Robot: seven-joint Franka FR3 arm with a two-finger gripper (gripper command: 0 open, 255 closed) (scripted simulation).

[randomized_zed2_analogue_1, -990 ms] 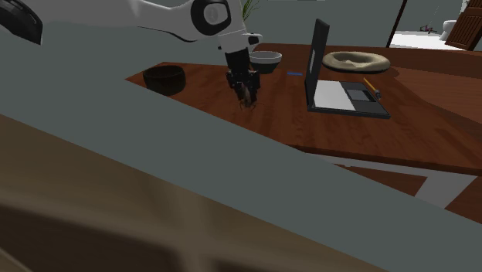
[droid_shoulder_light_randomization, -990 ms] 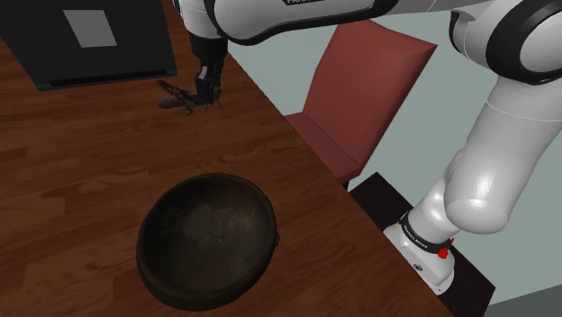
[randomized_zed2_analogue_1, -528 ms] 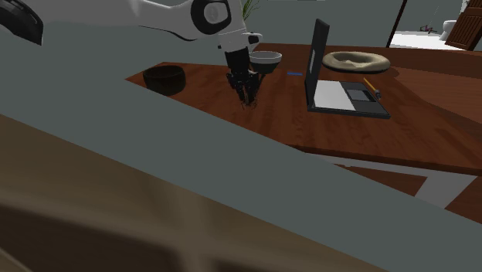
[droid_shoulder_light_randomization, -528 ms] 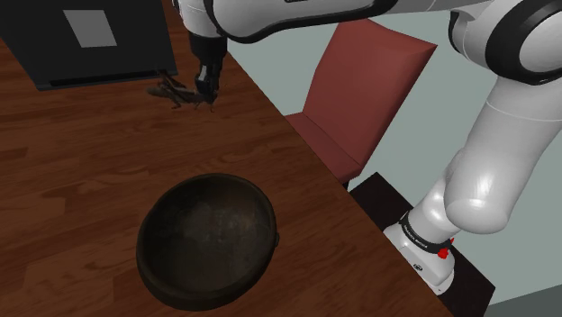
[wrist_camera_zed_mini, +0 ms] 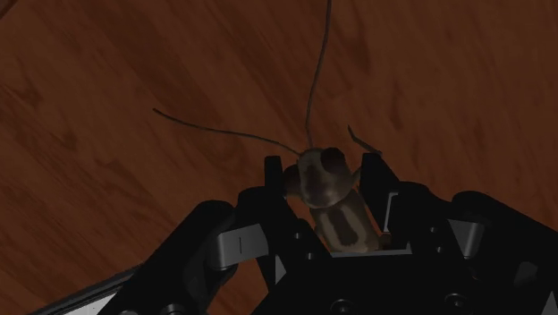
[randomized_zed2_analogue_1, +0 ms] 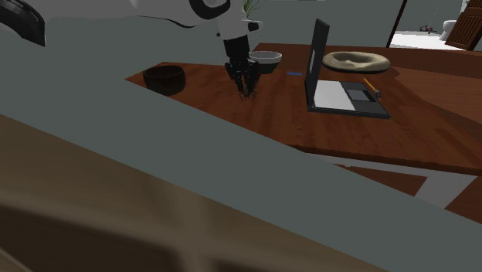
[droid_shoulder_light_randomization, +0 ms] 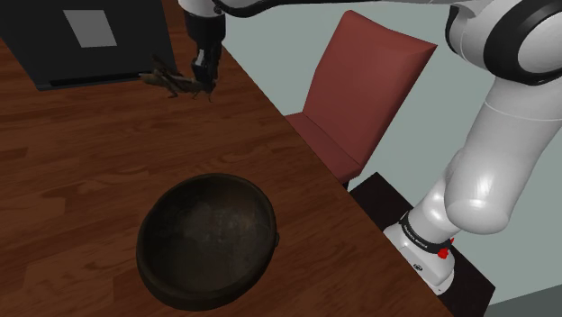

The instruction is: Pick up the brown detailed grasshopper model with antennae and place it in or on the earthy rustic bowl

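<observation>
My black gripper (droid_shoulder_light_randomization: pixel 203 82) is shut on the brown grasshopper model (droid_shoulder_light_randomization: pixel 168 79), which hangs a little above the wooden table (droid_shoulder_light_randomization: pixel 81 153) near the laptop. In the wrist view the grasshopper (wrist_camera_zed_mini: pixel 329 192) sits clasped between the two fingers (wrist_camera_zed_mini: pixel 268 183), its head and long thin antennae pointing out over the wood. The dark rustic bowl (droid_shoulder_light_randomization: pixel 208 238) stands on the table nearer the stand, well apart from the gripper. From the second exterior view the gripper (randomized_zed2_analogue_1: pixel 246 86) hovers over the table with the grasshopper (randomized_zed2_analogue_1: pixel 247 80), and the dark bowl (randomized_zed2_analogue_1: pixel 165 78) lies toward that view's left.
An open laptop (droid_shoulder_light_randomization: pixel 86 40) stands just beside the gripper. A red chair (droid_shoulder_light_randomization: pixel 358 90) is beside the table's edge. In the second exterior view a pale bowl (randomized_zed2_analogue_1: pixel 265 60), a round tan basket (randomized_zed2_analogue_1: pixel 356 60) and the laptop (randomized_zed2_analogue_1: pixel 332 77) share the table; a grey wall (randomized_zed2_analogue_1: pixel 116 147) blocks the foreground.
The gripper has risen with the grasshopper in it, lifting the model off the wood and carrying it slightly toward the laptop. The bowl has stayed put.
</observation>
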